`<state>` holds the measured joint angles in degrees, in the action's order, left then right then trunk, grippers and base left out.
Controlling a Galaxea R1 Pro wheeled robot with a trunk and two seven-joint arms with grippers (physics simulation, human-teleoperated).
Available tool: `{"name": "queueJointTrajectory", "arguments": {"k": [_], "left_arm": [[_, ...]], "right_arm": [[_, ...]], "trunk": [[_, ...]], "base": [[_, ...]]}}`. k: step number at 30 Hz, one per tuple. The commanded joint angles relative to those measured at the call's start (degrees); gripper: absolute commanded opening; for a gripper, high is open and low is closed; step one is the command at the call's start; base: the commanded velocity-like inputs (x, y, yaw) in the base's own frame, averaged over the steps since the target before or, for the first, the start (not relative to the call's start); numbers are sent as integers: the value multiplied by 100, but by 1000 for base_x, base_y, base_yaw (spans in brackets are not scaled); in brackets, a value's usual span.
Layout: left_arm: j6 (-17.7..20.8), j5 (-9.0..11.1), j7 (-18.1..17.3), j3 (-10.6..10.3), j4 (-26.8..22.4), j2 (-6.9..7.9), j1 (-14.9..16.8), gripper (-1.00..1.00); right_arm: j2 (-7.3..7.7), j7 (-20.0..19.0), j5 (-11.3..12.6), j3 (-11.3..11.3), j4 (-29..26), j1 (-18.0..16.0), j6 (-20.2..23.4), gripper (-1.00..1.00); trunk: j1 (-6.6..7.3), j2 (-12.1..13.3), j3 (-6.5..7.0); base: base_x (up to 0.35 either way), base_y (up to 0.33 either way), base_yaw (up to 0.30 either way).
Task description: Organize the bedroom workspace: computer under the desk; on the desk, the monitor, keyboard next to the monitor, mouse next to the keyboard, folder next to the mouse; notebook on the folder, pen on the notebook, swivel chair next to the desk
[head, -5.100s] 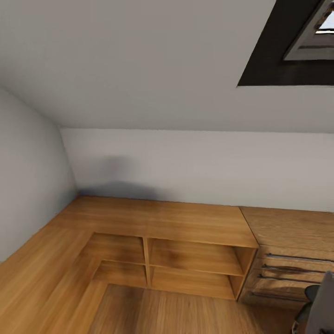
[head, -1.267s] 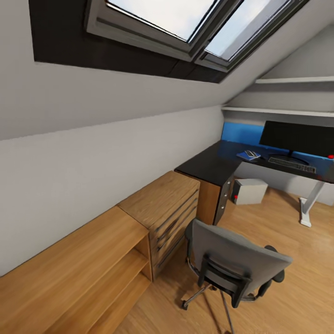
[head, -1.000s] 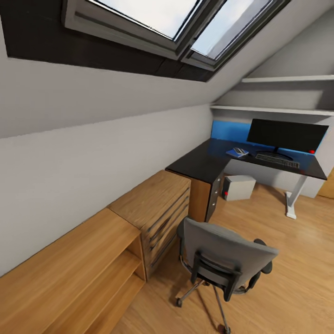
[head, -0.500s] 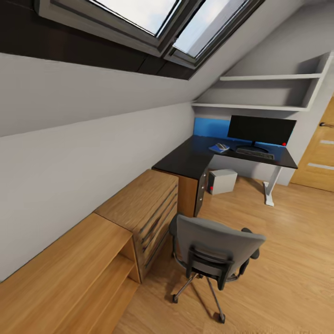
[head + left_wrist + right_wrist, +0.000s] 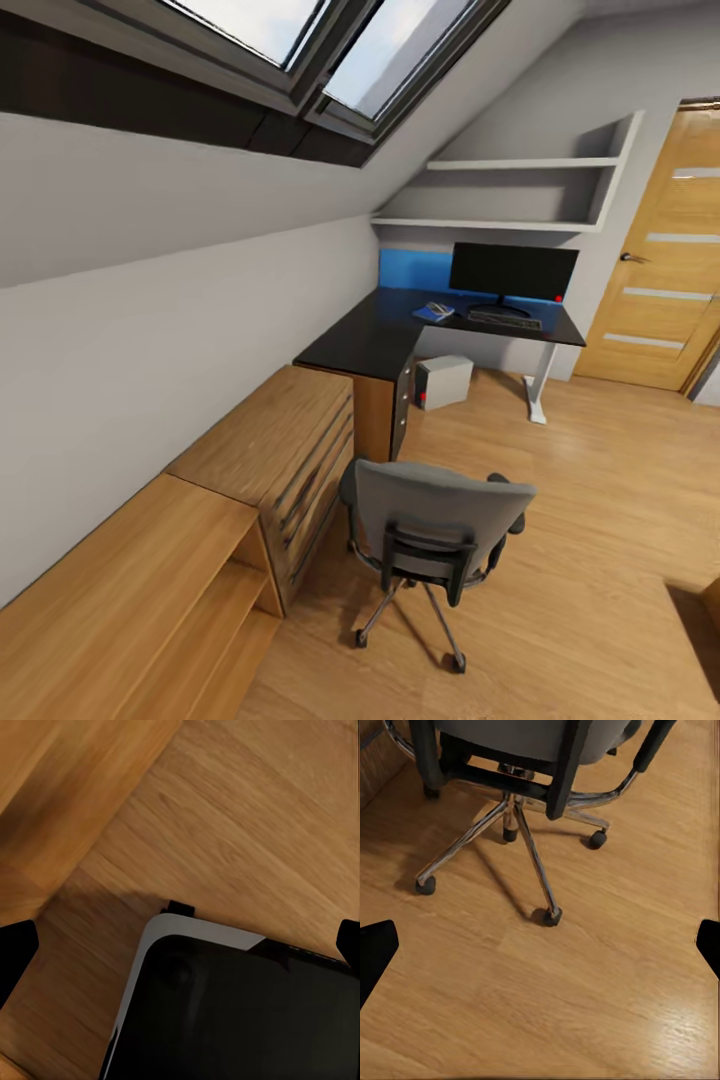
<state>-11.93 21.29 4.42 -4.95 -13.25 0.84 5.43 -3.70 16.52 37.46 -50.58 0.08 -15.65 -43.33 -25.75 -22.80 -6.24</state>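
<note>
The chair (image 5: 432,520) stands well short of the desk (image 5: 400,330); approach squarely behind its back. Both grippers hang spread and empty.

Left hand (image 5: 180,945) and right hand (image 5: 540,945) spread wide (fingertips at frame edges), empty.

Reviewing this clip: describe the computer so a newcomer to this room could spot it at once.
Find the black L-shaped desk under the sloped wall. On the floor beneath it, right of the drawer unit, stands the computer: a pale silver-grey box with a small red spot, the only boxy thing on the floor there.
</note>
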Motion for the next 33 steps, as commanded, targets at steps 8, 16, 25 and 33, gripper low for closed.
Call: {"name": "queueJointTrajectory", "arguments": {"k": [8,16,25,33], "left_arm": [[-20,33,32,-50,-2,2,2,100],[-20,33,32,-50,-2,3,2,100],[-20,33,32,-50,-2,3,2,100],[-20,33,32,-50,-2,2,2,100]], "right_arm": [[-6,53,-2,-48,2,-7,0,100],[-3,53,-2,-48,3,-6,-2,100],[-5,53,-2,-48,3,-4,0,100],[-4,53,-6,-48,4,-6,-2,100]], "trunk": [[-3,-12,-41],[-3,-12,-69],[-3,-12,-101],[-3,-12,-129]], "base": [[0,37,-269],[0,142,-269],[-43,78,-269],[-83,79,-269]]}}
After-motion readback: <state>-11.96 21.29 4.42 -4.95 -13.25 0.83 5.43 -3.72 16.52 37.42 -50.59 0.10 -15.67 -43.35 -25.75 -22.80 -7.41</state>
